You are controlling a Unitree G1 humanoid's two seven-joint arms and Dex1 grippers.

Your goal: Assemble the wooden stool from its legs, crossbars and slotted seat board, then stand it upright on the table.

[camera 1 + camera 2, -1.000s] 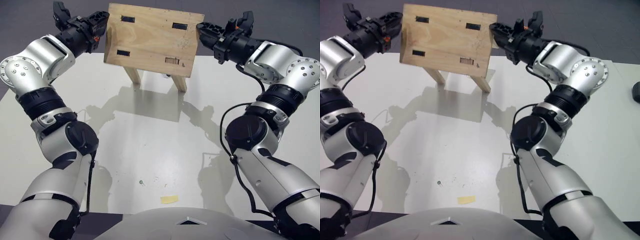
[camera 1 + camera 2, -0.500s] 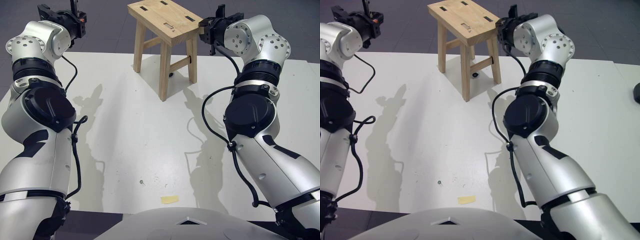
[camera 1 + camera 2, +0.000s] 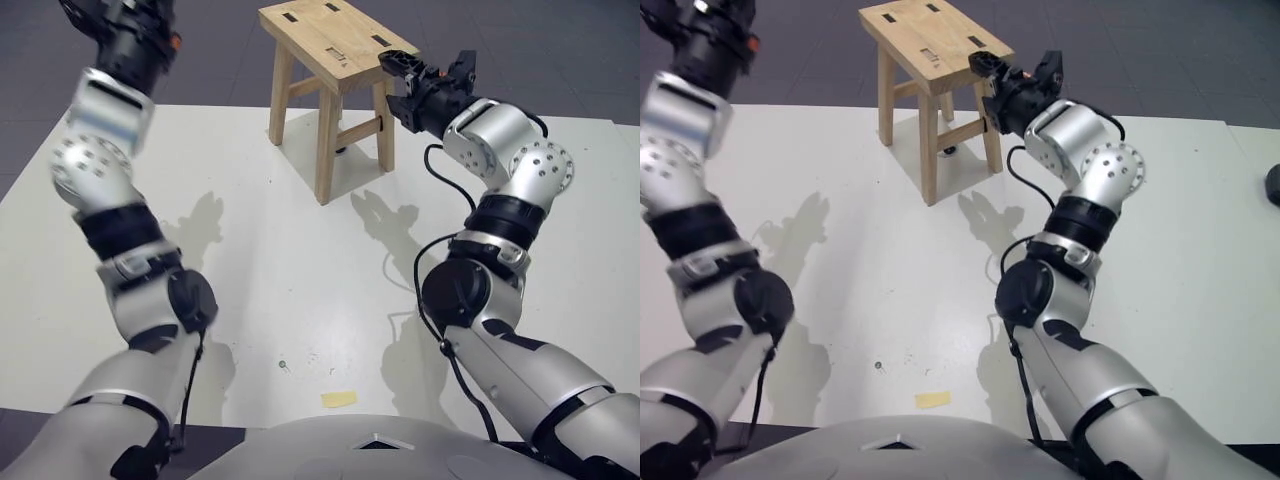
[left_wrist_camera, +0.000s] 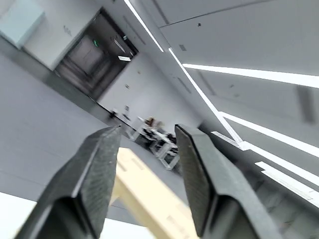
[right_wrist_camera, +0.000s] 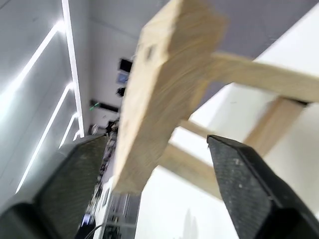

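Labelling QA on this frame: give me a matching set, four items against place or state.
1. stool
2. left tool
3. right tool
4. yellow slip

a. open, fingers either side of the stool's top edge
b. lying flat near the table's near edge
c. upright at the table's far side
d. open, raised high, off the stool

Pairs: 1-c, 2-d, 3-a, 4-b

- left arm [image 3: 108, 150] and right arm [image 3: 505, 150]: silver shells, black round joints
- black cables [image 3: 416, 270] loop outside the elbows
- small screws dot the silver joint caps [image 3: 548, 170]
- left gripper [image 4: 148, 128]: dark grey, finely textured
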